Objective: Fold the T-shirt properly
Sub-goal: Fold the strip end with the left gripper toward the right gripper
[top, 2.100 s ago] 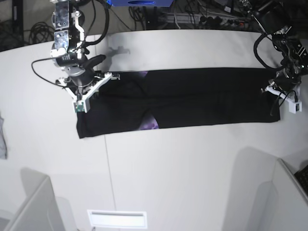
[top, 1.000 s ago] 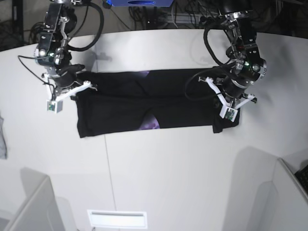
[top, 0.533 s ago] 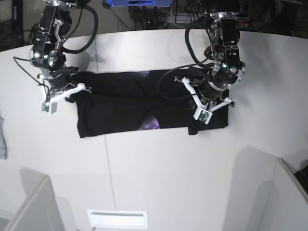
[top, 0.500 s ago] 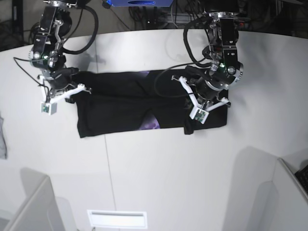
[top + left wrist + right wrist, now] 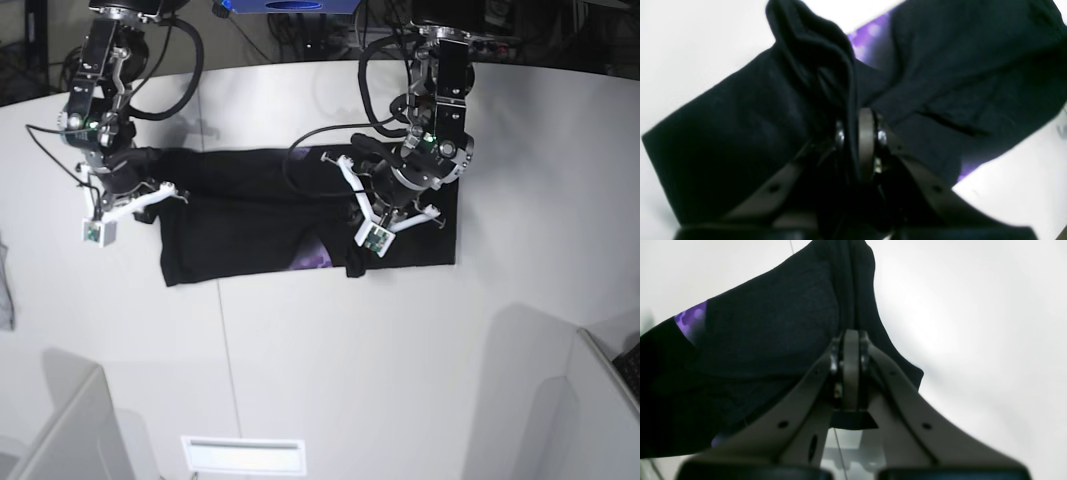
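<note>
The black T-shirt (image 5: 265, 240) is laid across the table (image 5: 480, 400), its right part doubled leftward; its lifted fold is pinched by the left gripper (image 5: 851, 113), presumably so that layers can be stacked; its left end is pinched by the right gripper (image 5: 851, 333), likely as an anchor against dragging.
</note>
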`<state>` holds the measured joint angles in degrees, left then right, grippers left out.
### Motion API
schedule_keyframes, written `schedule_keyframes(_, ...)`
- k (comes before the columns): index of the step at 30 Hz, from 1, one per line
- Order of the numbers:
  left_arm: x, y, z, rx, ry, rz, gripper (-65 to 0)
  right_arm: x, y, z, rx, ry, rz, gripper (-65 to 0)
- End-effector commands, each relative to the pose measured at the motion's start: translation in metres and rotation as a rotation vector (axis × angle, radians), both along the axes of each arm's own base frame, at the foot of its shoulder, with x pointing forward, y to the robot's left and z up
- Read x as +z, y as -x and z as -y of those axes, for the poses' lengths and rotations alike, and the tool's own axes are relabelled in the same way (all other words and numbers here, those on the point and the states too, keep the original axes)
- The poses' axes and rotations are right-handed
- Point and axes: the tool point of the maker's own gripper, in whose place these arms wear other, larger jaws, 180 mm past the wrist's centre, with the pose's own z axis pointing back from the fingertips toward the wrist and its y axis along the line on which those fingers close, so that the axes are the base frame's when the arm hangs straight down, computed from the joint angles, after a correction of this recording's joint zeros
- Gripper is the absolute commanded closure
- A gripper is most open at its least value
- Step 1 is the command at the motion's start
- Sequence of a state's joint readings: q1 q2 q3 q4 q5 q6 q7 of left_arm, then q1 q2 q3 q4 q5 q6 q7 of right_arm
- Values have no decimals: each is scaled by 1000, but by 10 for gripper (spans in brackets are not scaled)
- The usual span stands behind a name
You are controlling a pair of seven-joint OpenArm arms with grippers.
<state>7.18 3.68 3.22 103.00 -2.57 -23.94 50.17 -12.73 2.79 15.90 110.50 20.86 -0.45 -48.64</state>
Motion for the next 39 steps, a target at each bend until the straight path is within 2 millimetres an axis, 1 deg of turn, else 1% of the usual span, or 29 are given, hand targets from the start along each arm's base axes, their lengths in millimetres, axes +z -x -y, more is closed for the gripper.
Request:
schedule_keyframes(1, 10, -7, 4, 3, 26, 38, 0, 12, -9, 3, -1, 11, 51, 0)
schedule_keyframes(6, 2, -5, 4, 3, 25, 14, 0, 13, -9, 3, -2, 11, 52, 0)
schedule_keyframes(10, 2, -6, 4, 7, 28, 15, 0, 13, -9, 3, -2, 11, 52, 0)
schedule_keyframes(13, 7, -13, 6, 9, 35, 32, 0, 13, -9, 3, -2, 11, 52, 0)
schedule_keyframes(16, 4, -16, 8, 13, 44, 19, 0, 12, -9, 3, -2, 10, 50, 0)
schedule_keyframes(24, 8, -22, 15, 11, 57, 29, 0, 11, -7, 3, -1, 10, 44, 0)
schedule_keyframes(29, 2, -20, 17, 4, 53, 11, 0, 11, -7, 3, -1, 11, 44, 0)
schedule_keyframes(39, 1, -19, 17, 2, 54, 7, 0, 12, -8, 2, 0, 11, 46, 0)
